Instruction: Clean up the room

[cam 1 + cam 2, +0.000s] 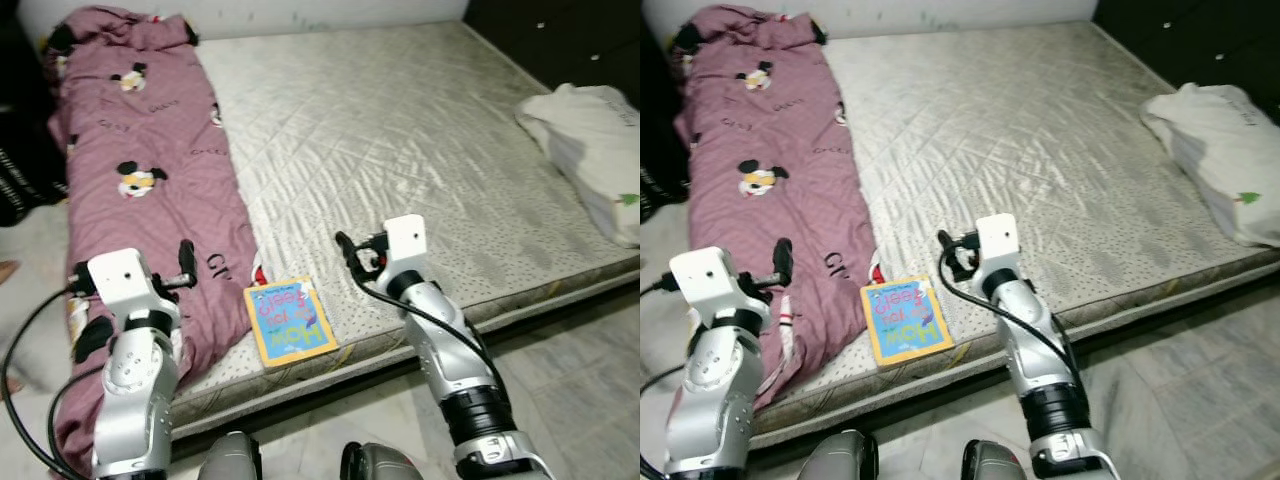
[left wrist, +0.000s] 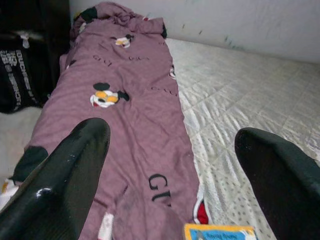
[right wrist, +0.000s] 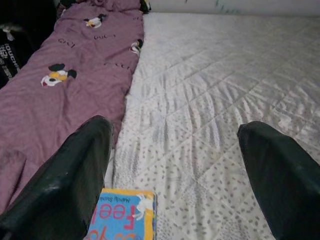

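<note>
A bare grey quilted mattress (image 1: 400, 130) lies low on the floor. Along its left side stretches a mauve blanket (image 1: 150, 150) printed with cartoon mice. A children's book (image 1: 290, 320) with a yellow border and blue cover lies flat near the mattress's front edge, beside the blanket. My left gripper (image 1: 185, 262) hovers open over the blanket's near end, left of the book. To the right of the book, my right gripper (image 1: 350, 255) hangs open above the mattress. The book's top edge (image 3: 125, 220) sits well below and to the left of the right gripper's fingers (image 3: 65, 175). Both hold nothing.
A white pillow (image 1: 590, 150) lies at the mattress's right edge. A dark cabinet (image 1: 560, 40) stands behind it. A black bag (image 1: 20, 180) sits left of the bed. Pale tiled floor (image 1: 580, 350) runs along the front and right.
</note>
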### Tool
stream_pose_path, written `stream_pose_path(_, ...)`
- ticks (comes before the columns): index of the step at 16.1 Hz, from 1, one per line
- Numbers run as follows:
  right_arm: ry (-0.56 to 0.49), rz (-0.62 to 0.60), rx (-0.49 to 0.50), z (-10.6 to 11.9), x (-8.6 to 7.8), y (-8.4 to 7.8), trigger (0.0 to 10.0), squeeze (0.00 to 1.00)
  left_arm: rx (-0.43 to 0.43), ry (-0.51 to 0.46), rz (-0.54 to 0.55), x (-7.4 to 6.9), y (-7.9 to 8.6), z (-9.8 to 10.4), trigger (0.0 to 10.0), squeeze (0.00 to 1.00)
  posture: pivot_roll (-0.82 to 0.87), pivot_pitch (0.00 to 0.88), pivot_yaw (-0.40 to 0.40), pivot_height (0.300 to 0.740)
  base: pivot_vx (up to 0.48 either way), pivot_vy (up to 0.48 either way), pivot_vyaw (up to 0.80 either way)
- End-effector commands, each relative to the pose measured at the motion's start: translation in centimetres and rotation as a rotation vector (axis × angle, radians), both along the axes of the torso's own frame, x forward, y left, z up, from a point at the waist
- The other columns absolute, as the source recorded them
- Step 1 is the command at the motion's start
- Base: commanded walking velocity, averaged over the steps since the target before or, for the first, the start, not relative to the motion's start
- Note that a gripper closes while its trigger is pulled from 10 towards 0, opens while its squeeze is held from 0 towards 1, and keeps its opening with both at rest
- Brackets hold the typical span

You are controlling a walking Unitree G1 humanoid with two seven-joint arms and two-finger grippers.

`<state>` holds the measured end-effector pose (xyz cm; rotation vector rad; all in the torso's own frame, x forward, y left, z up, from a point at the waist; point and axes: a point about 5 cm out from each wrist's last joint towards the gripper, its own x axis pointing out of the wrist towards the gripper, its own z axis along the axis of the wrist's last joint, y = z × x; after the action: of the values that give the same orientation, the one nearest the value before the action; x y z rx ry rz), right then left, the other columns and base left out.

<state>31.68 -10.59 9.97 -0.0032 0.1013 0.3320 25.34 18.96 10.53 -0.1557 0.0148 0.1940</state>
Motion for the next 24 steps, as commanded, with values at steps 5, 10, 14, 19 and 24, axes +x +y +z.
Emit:
stream_pose_path(5, 0.002, -0.024, 0.004, 0.24, -0.53, -0.71, 10.0, 0.00, 0.002, -0.018, -0.019, -0.53, -0.50, -0.01, 10.0, 0.00, 0.06, 0.178, -0.035, 0.727, 0.000, 0.000, 0.00)
stream_pose_path(10, 0.010, -0.027, 0.004, 0.25, -0.73, -0.86, 10.0, 0.00, -0.001, -0.020, -0.004, -0.60, -0.58, -0.09, 10.0, 0.00, 0.05, 0.196, -0.034, 0.672, 0.000, 0.000, 0.00)
stream_pose_path(14, 0.016, -0.019, 0.005, 0.27, -0.74, -0.82, 10.0, 0.00, 0.000, -0.021, 0.001, -0.60, -0.66, -0.05, 10.0, 0.00, 0.05, 0.205, -0.037, 0.624, 0.000, 0.000, 0.00)
stream_pose_path(19, 0.020, -0.010, -0.002, 0.32, -0.60, -0.77, 10.0, 0.00, -0.015, -0.023, 0.034, -0.47, -0.41, -0.03, 10.0, 0.00, 0.05, 0.207, -0.040, 0.592, 0.000, 0.000, 0.00)
stream_pose_path(24, 0.019, 0.017, -0.013, 0.35, -0.47, -0.40, 10.0, 0.00, -0.023, -0.033, 0.042, -0.19, -0.49, 0.27, 10.0, 0.00, 0.05, 0.209, -0.042, 0.592, 0.000, 0.000, 0.00)
